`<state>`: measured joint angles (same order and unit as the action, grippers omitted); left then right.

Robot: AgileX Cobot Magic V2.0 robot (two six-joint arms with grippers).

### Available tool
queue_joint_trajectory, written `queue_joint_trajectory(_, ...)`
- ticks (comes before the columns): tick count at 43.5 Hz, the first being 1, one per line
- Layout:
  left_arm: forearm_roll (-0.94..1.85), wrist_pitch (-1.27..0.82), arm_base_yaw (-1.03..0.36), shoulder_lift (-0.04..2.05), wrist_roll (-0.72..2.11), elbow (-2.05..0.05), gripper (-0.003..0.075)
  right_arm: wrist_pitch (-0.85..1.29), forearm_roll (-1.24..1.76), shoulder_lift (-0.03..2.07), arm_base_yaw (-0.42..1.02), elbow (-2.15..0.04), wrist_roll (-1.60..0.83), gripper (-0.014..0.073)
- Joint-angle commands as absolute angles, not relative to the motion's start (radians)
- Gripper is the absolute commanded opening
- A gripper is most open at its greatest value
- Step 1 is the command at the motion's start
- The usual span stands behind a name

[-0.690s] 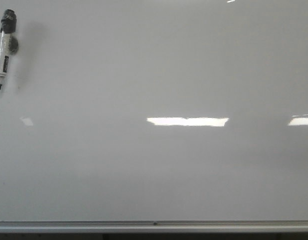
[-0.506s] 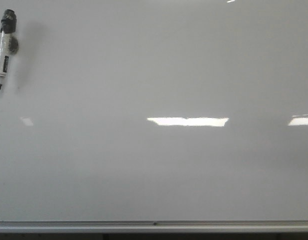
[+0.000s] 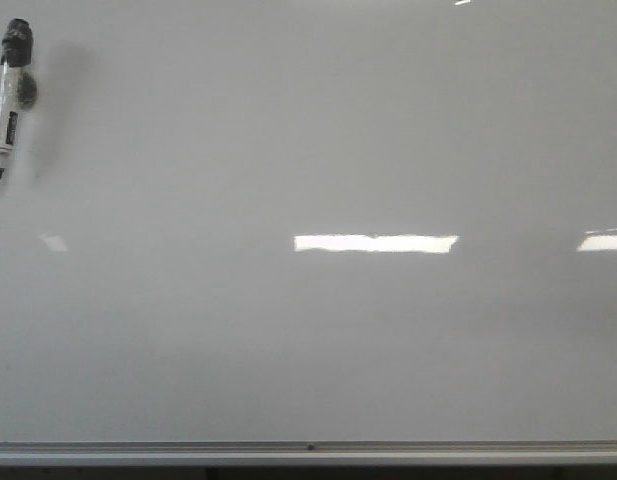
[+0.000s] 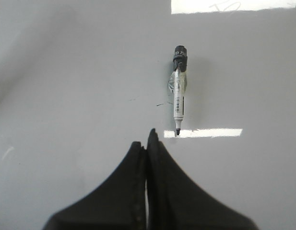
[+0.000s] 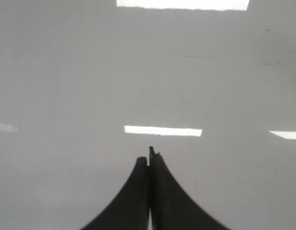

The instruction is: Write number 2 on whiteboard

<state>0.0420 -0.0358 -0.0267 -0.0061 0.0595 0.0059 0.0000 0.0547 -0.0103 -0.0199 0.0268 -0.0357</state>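
Note:
The whiteboard (image 3: 308,340) fills the front view, with its silver frame edge along the near side. No number 2 shows on it in any view. A white marker with a black cap (image 3: 8,95) lies on the board at the far left; it also shows in the left wrist view (image 4: 179,88), tip toward my fingers. My left gripper (image 4: 147,139) is shut and empty, a short way from the marker's tip. My right gripper (image 5: 148,155) is shut and empty over bare board. Neither gripper shows in the front view.
Bright rectangular light reflections (image 3: 375,243) lie across the board. A few faint thin marks (image 4: 159,104) sit beside the marker in the left wrist view. The board's metal frame (image 3: 308,452) runs along the near edge.

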Motion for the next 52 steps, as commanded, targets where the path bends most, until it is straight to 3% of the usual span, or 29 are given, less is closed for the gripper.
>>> queue_joint_trajectory(1,0.053,0.063,-0.034,-0.020,0.060,0.012,-0.0020,-0.132,0.054,-0.029,-0.020,0.011,-0.035,-0.0068)
queue_joint_trajectory(9,0.053,0.134,-0.034,-0.020,0.060,-0.004,-0.0020,-0.162,0.054,-0.029,-0.020,-0.005,-0.035,-0.0068)
queue_joint_trajectory(16,0.051,0.124,-0.034,-0.018,0.060,-0.117,-0.0020,-0.029,0.054,-0.029,-0.020,-0.123,-0.035,-0.0068)
queue_joint_trajectory(36,0.051,-0.345,-0.034,0.268,0.060,-0.682,-0.0020,0.402,0.054,0.241,-0.020,-0.623,-0.035,-0.0068)
queue_joint_trajectory(52,0.055,-0.484,-0.034,0.439,0.060,-0.733,-0.0020,0.496,0.054,0.446,-0.020,-0.721,-0.035,-0.0068)
